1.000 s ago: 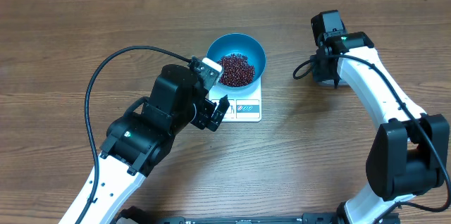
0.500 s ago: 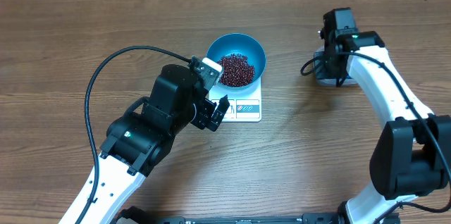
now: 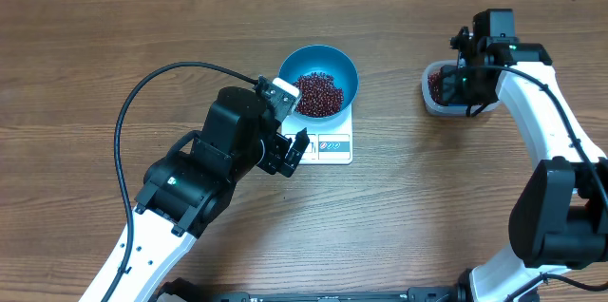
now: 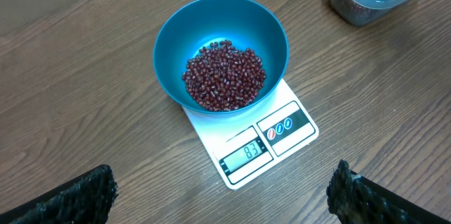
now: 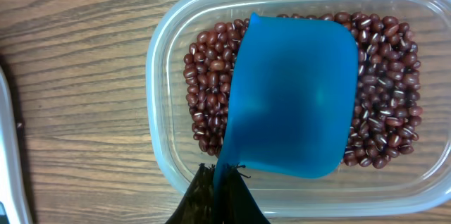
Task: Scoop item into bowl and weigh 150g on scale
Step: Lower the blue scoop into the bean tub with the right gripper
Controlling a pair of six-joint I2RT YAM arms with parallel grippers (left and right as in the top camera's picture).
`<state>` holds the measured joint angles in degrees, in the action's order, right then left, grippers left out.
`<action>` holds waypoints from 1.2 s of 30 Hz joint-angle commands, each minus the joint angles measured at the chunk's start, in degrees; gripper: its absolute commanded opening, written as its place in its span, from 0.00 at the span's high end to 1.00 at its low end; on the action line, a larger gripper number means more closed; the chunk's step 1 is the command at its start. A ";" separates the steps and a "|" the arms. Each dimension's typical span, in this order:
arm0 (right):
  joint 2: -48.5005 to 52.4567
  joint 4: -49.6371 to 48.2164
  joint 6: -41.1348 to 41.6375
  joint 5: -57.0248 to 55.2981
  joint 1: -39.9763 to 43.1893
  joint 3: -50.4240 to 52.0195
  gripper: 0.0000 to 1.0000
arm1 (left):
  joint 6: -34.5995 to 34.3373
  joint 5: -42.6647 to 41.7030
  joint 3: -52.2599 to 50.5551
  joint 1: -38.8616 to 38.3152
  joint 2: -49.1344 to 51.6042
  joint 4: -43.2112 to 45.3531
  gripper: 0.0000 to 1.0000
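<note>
The bright blue bowl stands on the white scale and holds a heap of dark red-brown beans. The scale's display reads 83. My left gripper hovers just in front of the scale, open and empty. My right gripper is shut on the handle of a small blue scoop. The scoop hangs over more beans in the clear tub; I cannot tell whether its bowl touches the beans.
The clear tub sits on the wooden table to the right of the scale, with bare wood between them. My left arm and its black cable cover the table's front left.
My right gripper has turned in place and still holds the scoop over the tub, which it hid before. The left arm, bowl and scale have not moved.
</note>
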<state>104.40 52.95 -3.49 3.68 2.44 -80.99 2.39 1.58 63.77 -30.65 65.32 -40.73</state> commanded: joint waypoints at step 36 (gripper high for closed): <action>1.16 -1.55 -2.82 18.69 6.40 0.52 0.96 | -0.90 0.35 0.00 0.26 -0.07 0.02 0.00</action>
<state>104.42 52.27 -4.99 15.31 8.05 -80.97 2.39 1.58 63.77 -30.65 65.32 -40.73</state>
